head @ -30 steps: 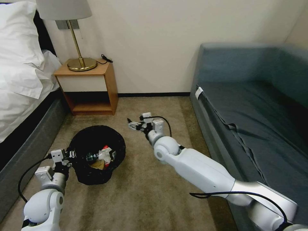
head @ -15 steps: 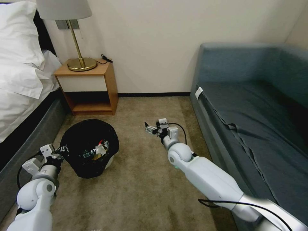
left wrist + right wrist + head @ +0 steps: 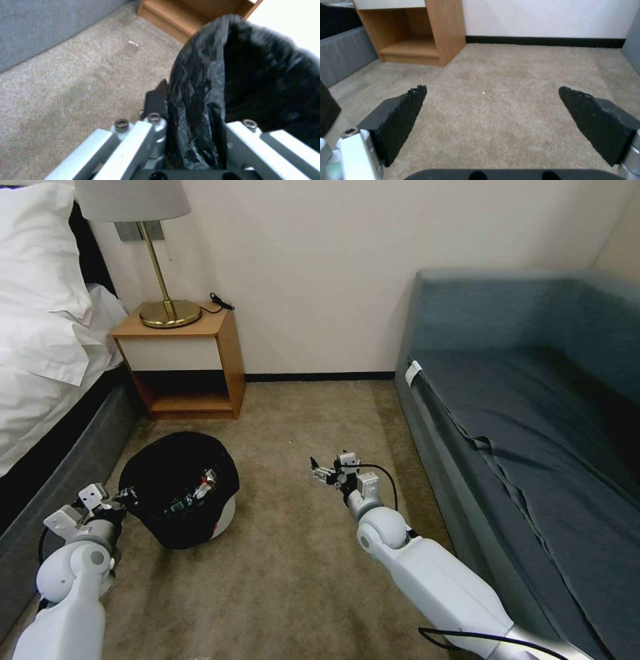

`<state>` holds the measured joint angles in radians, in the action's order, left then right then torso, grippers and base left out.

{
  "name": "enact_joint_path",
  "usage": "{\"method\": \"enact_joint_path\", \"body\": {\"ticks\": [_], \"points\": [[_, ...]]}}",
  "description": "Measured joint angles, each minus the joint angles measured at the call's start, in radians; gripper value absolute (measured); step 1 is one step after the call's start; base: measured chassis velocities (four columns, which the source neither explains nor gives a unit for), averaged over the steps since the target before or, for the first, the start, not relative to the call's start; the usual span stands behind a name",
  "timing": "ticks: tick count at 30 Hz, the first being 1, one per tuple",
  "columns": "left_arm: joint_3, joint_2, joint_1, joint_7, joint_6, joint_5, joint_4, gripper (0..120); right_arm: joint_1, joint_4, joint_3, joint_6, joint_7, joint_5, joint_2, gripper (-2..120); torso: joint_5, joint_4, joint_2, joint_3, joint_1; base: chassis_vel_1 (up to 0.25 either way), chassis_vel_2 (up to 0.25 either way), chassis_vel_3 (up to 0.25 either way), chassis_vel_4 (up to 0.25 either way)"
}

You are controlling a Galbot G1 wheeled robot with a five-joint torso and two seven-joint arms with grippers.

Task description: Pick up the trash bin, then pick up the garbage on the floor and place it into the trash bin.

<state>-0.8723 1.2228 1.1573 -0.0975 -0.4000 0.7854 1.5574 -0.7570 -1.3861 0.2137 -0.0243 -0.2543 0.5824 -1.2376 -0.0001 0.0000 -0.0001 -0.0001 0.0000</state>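
Observation:
The trash bin point(image 3: 225, 513), white with a black bag point(image 3: 175, 473) over its rim, is tilted on the carpet at the left. My left gripper point(image 3: 123, 495) is shut on the bag-covered rim at the bin's left side; in the left wrist view the crinkly bag point(image 3: 200, 100) is pinched between its fingers point(image 3: 155, 105). Pieces of garbage point(image 3: 203, 488) show inside the mouth, one red and white, one with a green label. My right gripper point(image 3: 319, 471) hovers open over bare carpet right of the bin, and its black pads point(image 3: 403, 110) stand wide apart with nothing between them.
A wooden nightstand point(image 3: 187, 360) with a brass lamp point(image 3: 163, 307) stands against the far wall. The bed point(image 3: 40, 347) runs along the left, a blue sofa point(image 3: 533, 400) along the right. Open carpet point(image 3: 300, 567) lies between them, with a tiny white speck point(image 3: 289, 443) on it.
The bin has tipped back toward upright, its mouth turning away from the camera, as my left arm drew back. My right gripper has pulled back toward me and to the right.

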Motion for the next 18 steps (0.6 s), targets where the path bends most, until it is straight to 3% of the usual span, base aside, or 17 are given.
{"method": "enact_joint_path", "body": {"ticks": [8, 9, 12, 18], "points": [[0.004, -0.009, -0.001, 0.002, 0.002, -0.013, -0.008, 46, -0.008, 0.003, -0.007, 0.001, 0.001, -0.003, -0.007, 100, 0.0002, 0.0000, 0.000, 0.000, 0.000, 0.000, 0.000, 0.000, 0.000], [0.004, -0.009, -0.001, 0.002, 0.002, -0.013, -0.008, 46, -0.008, 0.003, -0.007, 0.001, 0.001, -0.003, -0.007, 100, 0.0002, 0.0000, 0.000, 0.000, 0.000, 0.000, 0.000, 0.000, 0.000], [-0.002, -0.013, 0.013, 0.005, 0.008, -0.014, -0.003, 62, -0.008, 0.003, 0.001, 0.000, -0.001, -0.003, -0.014, 100, 0.0001, 0.0001, 0.000, 0.000, 0.000, 0.000, 0.000, 0.000, 0.000], [-0.014, -0.017, 0.051, 0.005, 0.009, -0.021, 0.033, 80, -0.008, 0.002, 0.005, -0.002, -0.003, -0.008, -0.018, 100, 0.0001, -0.0001, 0.000, 0.000, 0.000, 0.000, 0.000, 0.000, 0.000]]}}
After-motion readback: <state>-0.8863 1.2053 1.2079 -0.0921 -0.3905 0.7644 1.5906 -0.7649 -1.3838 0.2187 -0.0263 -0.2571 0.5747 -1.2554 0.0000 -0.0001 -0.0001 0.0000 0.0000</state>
